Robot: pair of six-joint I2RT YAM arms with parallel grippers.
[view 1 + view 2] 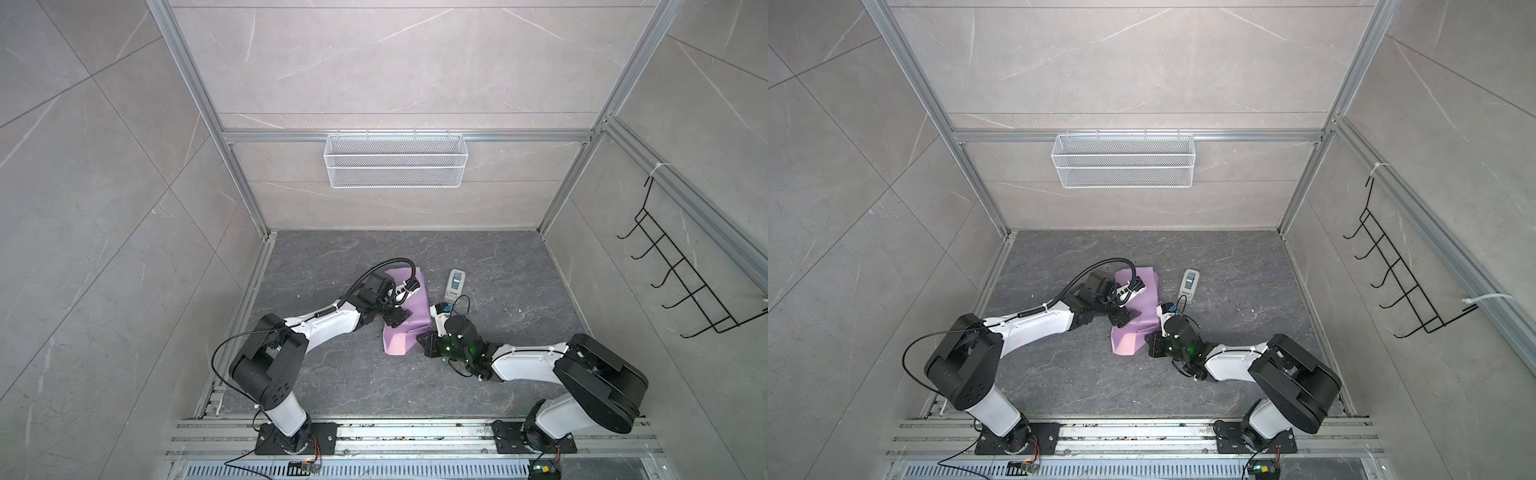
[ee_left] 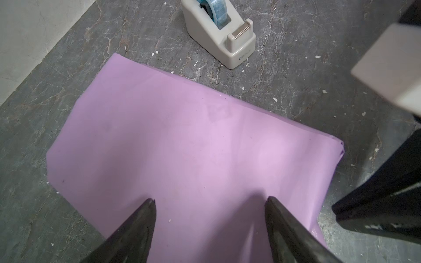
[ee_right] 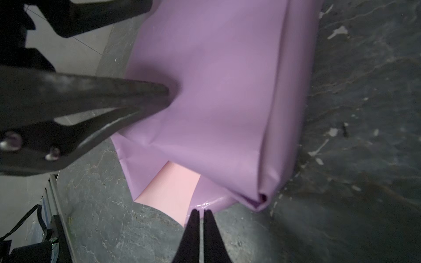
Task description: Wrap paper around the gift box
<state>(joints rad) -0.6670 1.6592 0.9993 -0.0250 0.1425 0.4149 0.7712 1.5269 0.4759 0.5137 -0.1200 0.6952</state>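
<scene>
Paper (image 2: 193,148) lilac-side out, left fingers (image 2: 136,230) apart atop it, right fingers (image 3: 192,234) together at its edge

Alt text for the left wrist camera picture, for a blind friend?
Lilac paper lies folded on a dark marbled table, the left gripper open over it. A grey tape dispenser stands apart from it.
</scene>
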